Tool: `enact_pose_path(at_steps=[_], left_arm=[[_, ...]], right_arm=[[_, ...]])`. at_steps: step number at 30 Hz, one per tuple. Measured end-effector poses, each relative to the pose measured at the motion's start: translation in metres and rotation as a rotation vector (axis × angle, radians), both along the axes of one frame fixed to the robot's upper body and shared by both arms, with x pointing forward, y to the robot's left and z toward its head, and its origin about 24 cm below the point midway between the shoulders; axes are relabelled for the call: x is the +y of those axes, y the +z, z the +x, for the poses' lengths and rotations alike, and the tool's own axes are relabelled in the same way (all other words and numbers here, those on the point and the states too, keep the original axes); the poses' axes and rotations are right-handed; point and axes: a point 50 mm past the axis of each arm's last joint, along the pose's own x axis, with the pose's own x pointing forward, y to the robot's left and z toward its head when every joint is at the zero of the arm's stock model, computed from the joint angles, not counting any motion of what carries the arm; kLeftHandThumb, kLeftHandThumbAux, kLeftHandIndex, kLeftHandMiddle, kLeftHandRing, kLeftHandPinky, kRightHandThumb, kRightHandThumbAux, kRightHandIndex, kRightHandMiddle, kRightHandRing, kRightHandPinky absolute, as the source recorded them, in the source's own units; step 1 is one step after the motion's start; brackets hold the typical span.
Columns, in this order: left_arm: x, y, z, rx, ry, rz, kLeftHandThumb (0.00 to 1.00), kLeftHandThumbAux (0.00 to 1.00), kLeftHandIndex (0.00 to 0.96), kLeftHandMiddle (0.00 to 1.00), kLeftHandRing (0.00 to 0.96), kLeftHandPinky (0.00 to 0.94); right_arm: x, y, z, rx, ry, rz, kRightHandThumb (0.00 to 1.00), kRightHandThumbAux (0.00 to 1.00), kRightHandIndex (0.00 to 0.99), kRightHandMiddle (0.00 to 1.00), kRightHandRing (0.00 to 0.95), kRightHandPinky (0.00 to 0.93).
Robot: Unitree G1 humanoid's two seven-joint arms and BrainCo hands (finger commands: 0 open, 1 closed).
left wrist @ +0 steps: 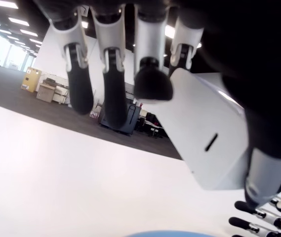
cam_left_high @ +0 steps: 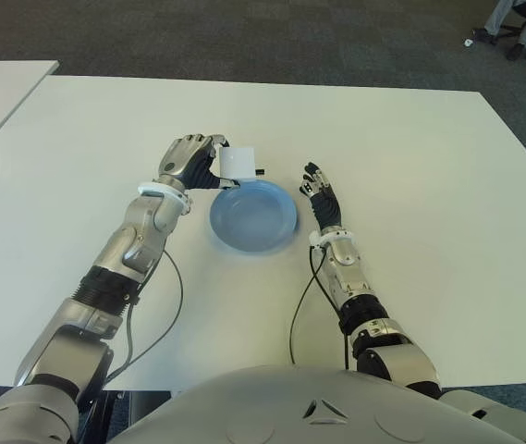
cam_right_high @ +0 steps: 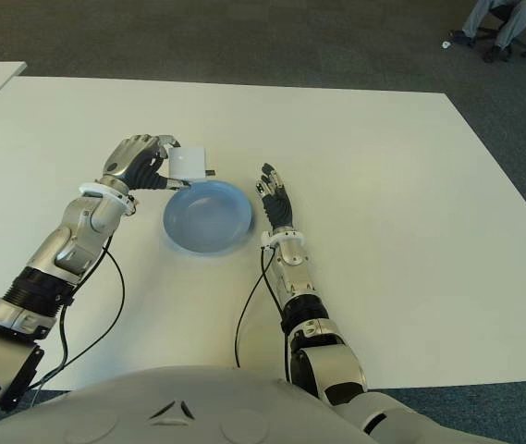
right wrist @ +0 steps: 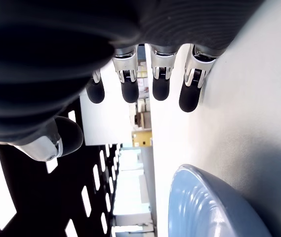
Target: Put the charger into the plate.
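I am seeing the white, boxy plastic charger (cam_left_high: pixel 239 163) sitting in my left hand (cam_left_high: pixel 189 162), pinched between the curled fingers (left wrist: pixel 152 74) on one face and the thumb on the other, with a small dark slot showing on its side in the left wrist view. The hand is holding it, knuckles up, and the charger is sticking out past the fingertips on the side toward my right hand. The round, shallow light-blue plate (cam_left_high: pixel 253 215) is lying just below and beside the left hand, and the charger is hanging over the plate's far rim, apart from it. My left forearm is reaching forward across the white table (cam_left_high: pixel 429 166), wrist slightly bent inward.

My right hand (cam_left_high: pixel 321 196) is showing just beside the plate on its other side, fingers straight and loosely spread, gripping nothing; I cannot tell whether it is touching the table.

Far beyond the table, a seated person's legs (cam_left_high: pixel 521 23) are showing on the dark carpet.
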Motion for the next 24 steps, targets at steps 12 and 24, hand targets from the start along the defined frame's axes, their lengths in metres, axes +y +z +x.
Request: enact_pose_path(at_steps=[12, 24], left_arm=[[-0.004, -0.010, -0.005, 0.078, -0.081, 0.041, 0.413, 0.448, 0.151, 0.150, 0.135, 0.168], [0.001, -0.008, -0.008, 0.186, -0.186, 0.115, 0.233, 0.232, 0.001, 0.001, 0.001, 0.002]], right_arm=[[0.000, 0.000, 0.000, 0.001, -0.003, 0.009, 0.000, 0.451, 0.000, 0.037, 0.020, 0.021], [0.000, 0.000, 0.001, 0.004, -0.001, 0.014, 0.000, 0.443, 0.004, 0.034, 0.018, 0.023]])
